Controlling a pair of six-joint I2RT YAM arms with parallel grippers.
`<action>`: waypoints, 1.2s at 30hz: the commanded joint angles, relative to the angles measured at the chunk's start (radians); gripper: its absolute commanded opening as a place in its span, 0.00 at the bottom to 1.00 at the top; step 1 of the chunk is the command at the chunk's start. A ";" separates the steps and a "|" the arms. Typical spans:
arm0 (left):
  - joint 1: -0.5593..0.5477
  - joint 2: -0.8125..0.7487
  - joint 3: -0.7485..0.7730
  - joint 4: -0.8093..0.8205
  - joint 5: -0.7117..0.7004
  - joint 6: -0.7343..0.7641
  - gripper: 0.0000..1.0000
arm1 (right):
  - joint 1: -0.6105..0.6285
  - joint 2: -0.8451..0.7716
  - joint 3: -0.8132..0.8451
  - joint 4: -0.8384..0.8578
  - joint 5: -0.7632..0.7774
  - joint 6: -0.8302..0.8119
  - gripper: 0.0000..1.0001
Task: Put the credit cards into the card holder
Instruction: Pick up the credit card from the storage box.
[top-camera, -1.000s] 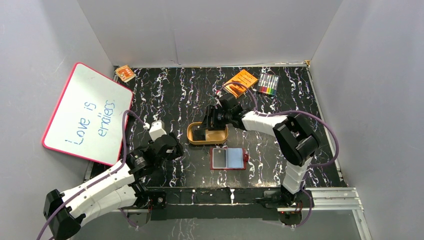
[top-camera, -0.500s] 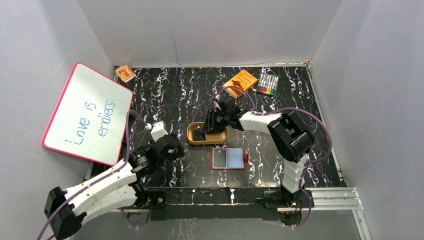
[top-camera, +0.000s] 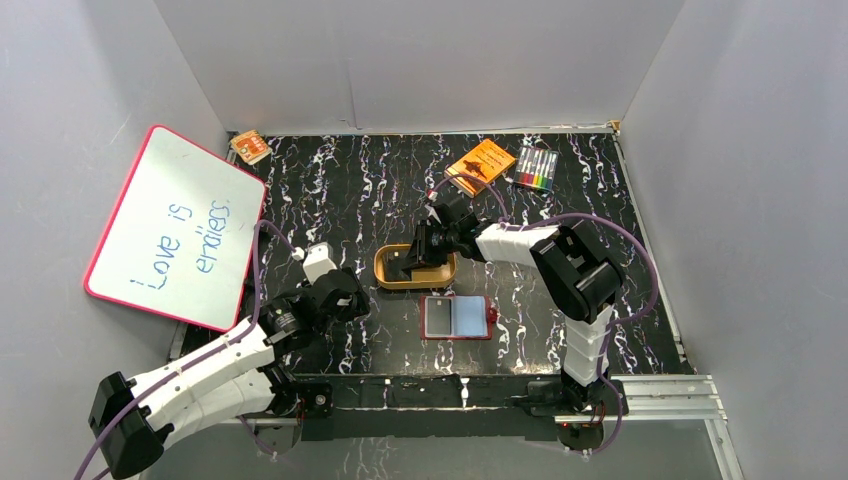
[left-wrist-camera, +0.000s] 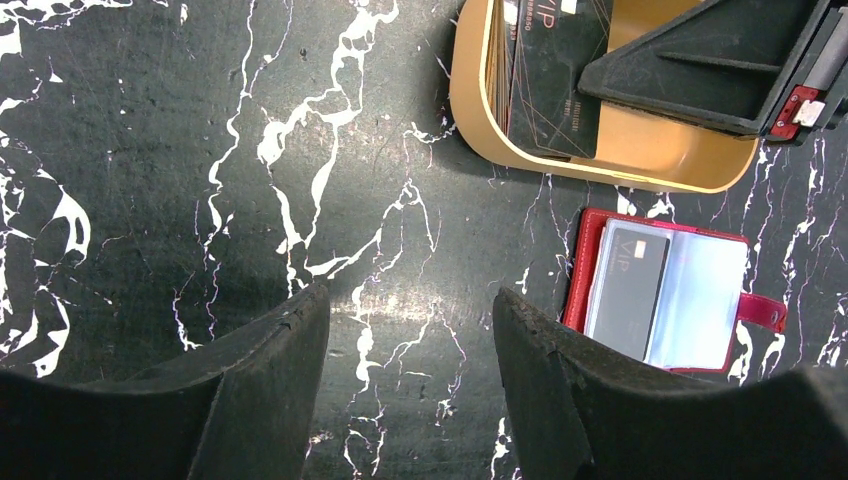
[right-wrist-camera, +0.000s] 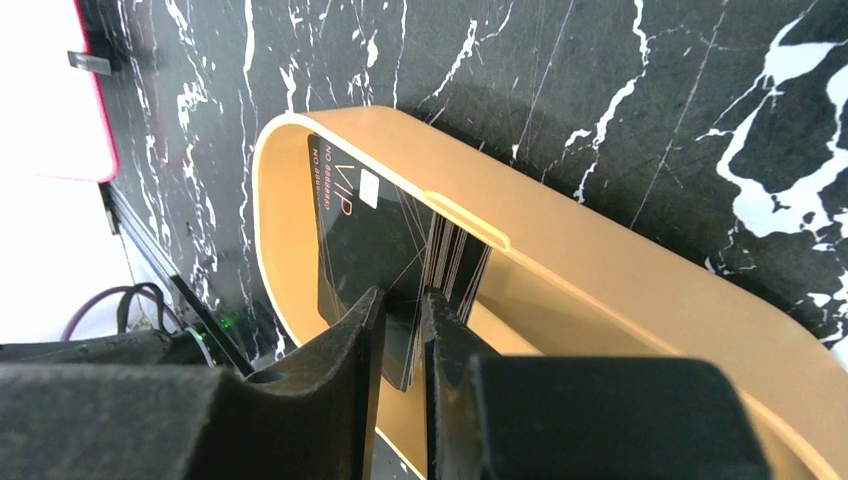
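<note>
A stack of black credit cards (right-wrist-camera: 365, 235) stands on edge in the tan oval tray (right-wrist-camera: 560, 260). My right gripper (right-wrist-camera: 405, 310) reaches into the tray (top-camera: 382, 268), its jaws narrowly either side of the front cards; whether they press is unclear. The red card holder (top-camera: 487, 318) lies open just in front of the tray, with one dark card (left-wrist-camera: 628, 290) in its left pale pocket. My left gripper (left-wrist-camera: 410, 310) hovers open over bare table to the left of the holder (left-wrist-camera: 580, 270), nothing between its fingers.
A whiteboard (top-camera: 175, 228) with a pink rim leans at the left. An orange box (top-camera: 481, 165) and a pack of coloured markers (top-camera: 537, 169) lie at the back right. A small orange item (top-camera: 249, 147) sits in the back left corner.
The right jaws have narrowed around the front cards in the tray, and the right wrist has shifted slightly left. The left arm has barely moved.
</note>
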 joint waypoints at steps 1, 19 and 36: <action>0.004 -0.016 -0.016 -0.006 -0.016 -0.009 0.58 | 0.004 -0.029 -0.008 0.045 0.011 0.008 0.22; 0.004 -0.012 -0.021 -0.006 -0.010 -0.014 0.58 | -0.020 -0.066 -0.069 0.074 0.004 0.024 0.22; 0.003 -0.007 -0.024 0.000 -0.004 -0.017 0.58 | -0.028 -0.074 -0.082 0.089 0.003 0.037 0.14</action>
